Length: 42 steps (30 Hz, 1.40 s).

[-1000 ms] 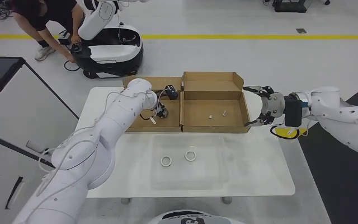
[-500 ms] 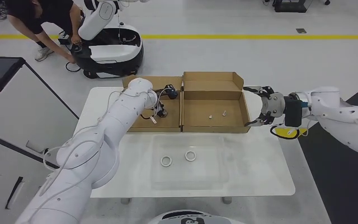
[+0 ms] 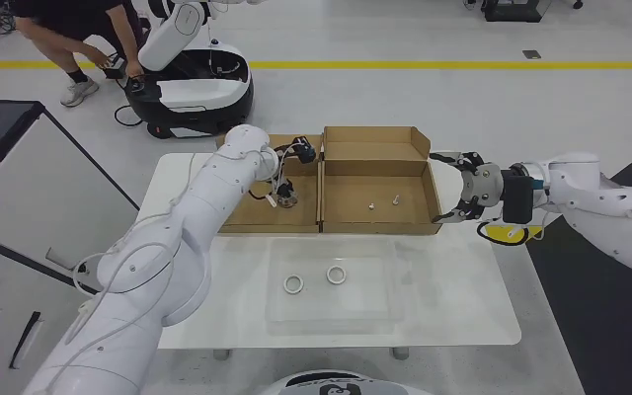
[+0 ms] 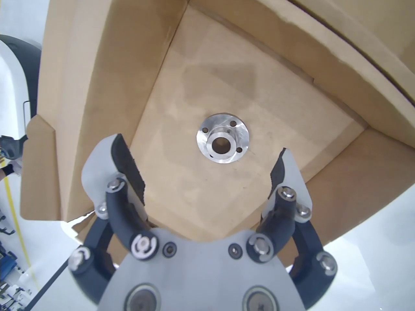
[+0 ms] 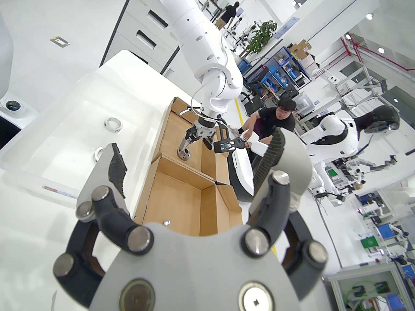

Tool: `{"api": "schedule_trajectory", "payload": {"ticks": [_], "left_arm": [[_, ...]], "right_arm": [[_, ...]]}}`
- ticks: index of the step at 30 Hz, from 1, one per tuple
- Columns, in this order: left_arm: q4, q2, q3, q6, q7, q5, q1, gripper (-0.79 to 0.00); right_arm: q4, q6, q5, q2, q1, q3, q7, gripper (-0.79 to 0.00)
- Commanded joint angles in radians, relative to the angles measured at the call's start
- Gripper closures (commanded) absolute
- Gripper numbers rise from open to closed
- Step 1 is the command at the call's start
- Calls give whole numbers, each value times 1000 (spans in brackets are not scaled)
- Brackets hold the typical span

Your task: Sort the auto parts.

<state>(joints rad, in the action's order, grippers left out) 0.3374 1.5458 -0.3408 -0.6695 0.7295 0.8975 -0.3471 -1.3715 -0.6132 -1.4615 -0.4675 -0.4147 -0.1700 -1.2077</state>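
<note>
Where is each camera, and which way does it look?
Top view: above the arms, looking down at the table; both arms show.
Left wrist view: from its wrist, down into a box at the flange; open left gripper shows.
Right wrist view: from its wrist, across the table; open right gripper shows.
All three share the flange.

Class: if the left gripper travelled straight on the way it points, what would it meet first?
Most likely the metal flange lying on the cardboard box floor, centred between the left gripper's open fingers; how far off is unclear.
</note>
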Motion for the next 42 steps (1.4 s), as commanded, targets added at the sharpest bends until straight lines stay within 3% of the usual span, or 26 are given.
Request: {"api": "schedule_trajectory", "payload": {"ticks": [1,11,19,24,33,42], "left_arm": [[10,-1,-4,-12,15,3,14,-785],[124,-27,-48,-74,135,-40,54,-785],[346,-95,-117,-38,293,-100,20,-785],[577,-173,-195,15,436,-125,-57,-785],[1054,-357,-336,144,565,-91,-291,-785],[1341,-508,-362,181,602,-129,-424,-785]], "right_arm": [[0,0,0,0,0,0,0,-785],[0,0,0,0,0,0,0,-785],[0,0,0,0,0,0,0,-785],[0,0,0,0,0,0,0,-785],[0,0,0,0,0,0,0,-785],[0,0,0,0,0,0,0,-785]]}}
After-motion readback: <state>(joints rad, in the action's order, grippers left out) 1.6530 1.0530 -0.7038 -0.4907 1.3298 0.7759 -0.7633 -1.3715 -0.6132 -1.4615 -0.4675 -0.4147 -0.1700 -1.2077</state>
